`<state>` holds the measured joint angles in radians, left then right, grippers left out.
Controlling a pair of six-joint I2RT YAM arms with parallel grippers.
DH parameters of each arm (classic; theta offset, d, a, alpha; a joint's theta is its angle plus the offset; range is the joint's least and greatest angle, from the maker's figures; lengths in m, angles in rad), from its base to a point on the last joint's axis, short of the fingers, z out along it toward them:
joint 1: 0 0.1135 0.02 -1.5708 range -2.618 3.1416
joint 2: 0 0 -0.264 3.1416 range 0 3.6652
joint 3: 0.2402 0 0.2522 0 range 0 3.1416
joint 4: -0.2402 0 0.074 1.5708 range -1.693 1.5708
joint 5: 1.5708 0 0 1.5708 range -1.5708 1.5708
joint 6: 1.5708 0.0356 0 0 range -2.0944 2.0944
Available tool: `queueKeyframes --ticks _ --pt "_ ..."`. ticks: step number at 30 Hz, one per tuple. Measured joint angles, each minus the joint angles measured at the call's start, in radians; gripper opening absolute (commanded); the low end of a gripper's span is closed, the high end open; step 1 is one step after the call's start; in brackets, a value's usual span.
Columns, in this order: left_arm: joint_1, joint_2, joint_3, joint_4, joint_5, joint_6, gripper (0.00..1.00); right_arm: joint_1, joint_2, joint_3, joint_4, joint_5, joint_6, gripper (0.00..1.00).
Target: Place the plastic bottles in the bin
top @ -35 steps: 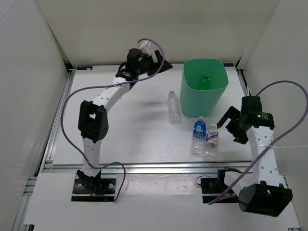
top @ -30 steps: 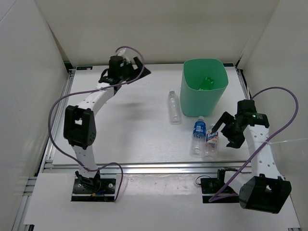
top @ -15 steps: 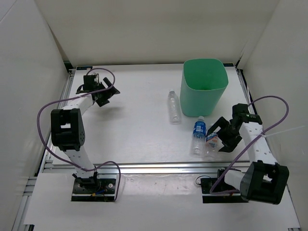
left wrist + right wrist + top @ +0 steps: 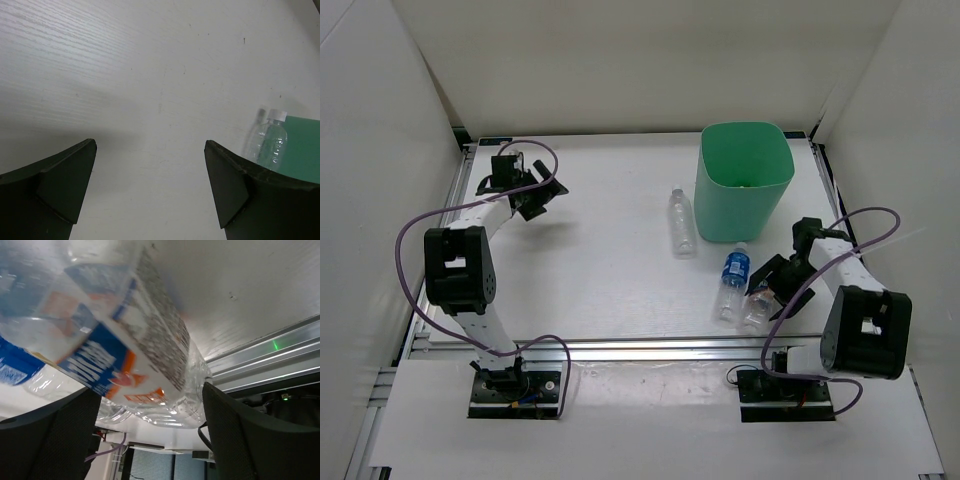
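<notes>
Clear labelled bottle (image 4: 135,355) lies between the wide-spread right pincer (image 4: 150,387) near the table (image 4: 150,75) edge; left pincer (image 4: 150,145) gapes empty.

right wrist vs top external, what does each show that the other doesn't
Only the right wrist: the print on the orange-and-blue labelled bottle between the fingers of the right end effector, and a green light. Only top external: the bin, the plain clear bottle, the left end effector. Both: that labelled bottle at the right end effector, the blue-labelled bottle beside it.
</notes>
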<state>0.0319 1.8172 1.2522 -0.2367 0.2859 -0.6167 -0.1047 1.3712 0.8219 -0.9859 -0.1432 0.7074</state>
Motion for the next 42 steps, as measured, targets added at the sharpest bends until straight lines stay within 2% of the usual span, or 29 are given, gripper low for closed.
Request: queueKeyframes --ticks 4,5,7,8,12,14,16,22,27,31,33,34,35,36,38,40,42 --pt "0.006 0.0 0.003 0.0 0.005 -0.001 1.0 0.0 0.033 0.003 -0.002 0.001 0.012 0.65" --pt "0.008 0.0 0.005 0.0 0.007 -0.002 1.0 0.0 0.039 0.009 -0.009 0.001 0.017 0.55" --pt "0.013 0.0 0.008 0.0 0.01 -0.003 1.0 0.0 0.042 0.016 -0.013 0.009 0.023 0.46" --pt "0.014 0.0 0.009 -0.001 0.011 -0.004 1.0 0.0 0.039 0.017 -0.016 0.017 0.025 0.39" --pt "0.024 0.001 0.021 -0.003 0.021 -0.012 1.0 0.0 -0.018 0.04 -0.063 0.088 0.032 0.28" --pt "0.025 0.005 0.031 -0.003 0.03 -0.018 1.0 0.0 -0.06 0.092 -0.119 0.121 0.041 0.27" --pt "0.025 0.011 0.041 -0.003 0.039 -0.025 1.0 0.0 -0.096 0.183 -0.177 0.146 0.045 0.22" --pt "0.026 0.041 0.084 -0.003 0.065 -0.039 1.0 0.002 -0.182 0.578 -0.271 0.207 0.062 0.13" --pt "0.026 0.085 0.121 -0.003 0.1 -0.05 1.0 0.003 -0.204 0.808 -0.185 0.187 0.05 0.08" --pt "0.022 0.121 0.145 -0.005 0.135 -0.05 1.0 0.034 -0.067 0.966 -0.038 0.109 0.008 0.08" --pt "0.019 0.143 0.17 -0.006 0.149 -0.05 1.0 0.061 0.068 1.092 -0.001 0.076 -0.01 0.21" --pt "0.016 0.153 0.182 -0.008 0.152 -0.05 1.0 0.08 0.154 1.167 0.029 0.063 -0.018 0.32" --pt "0.013 0.161 0.195 -0.011 0.156 -0.05 1.0 0.099 0.237 1.23 0.061 0.051 -0.028 0.65" --pt "0.007 0.169 0.208 -0.012 0.161 -0.05 1.0 0.121 0.314 1.292 0.072 0.037 -0.039 0.79" --pt "-0.006 0.181 0.238 -0.016 0.173 -0.05 1.0 0.159 0.436 1.382 0.078 0.024 -0.052 0.99" --pt "-0.022 0.191 0.271 -0.016 0.185 -0.049 1.0 0.191 0.506 1.415 0.069 0.032 -0.066 0.99" --pt "-0.037 0.197 0.296 -0.015 0.195 -0.048 1.0 0.209 0.504 1.369 0.055 0.059 -0.072 0.99"
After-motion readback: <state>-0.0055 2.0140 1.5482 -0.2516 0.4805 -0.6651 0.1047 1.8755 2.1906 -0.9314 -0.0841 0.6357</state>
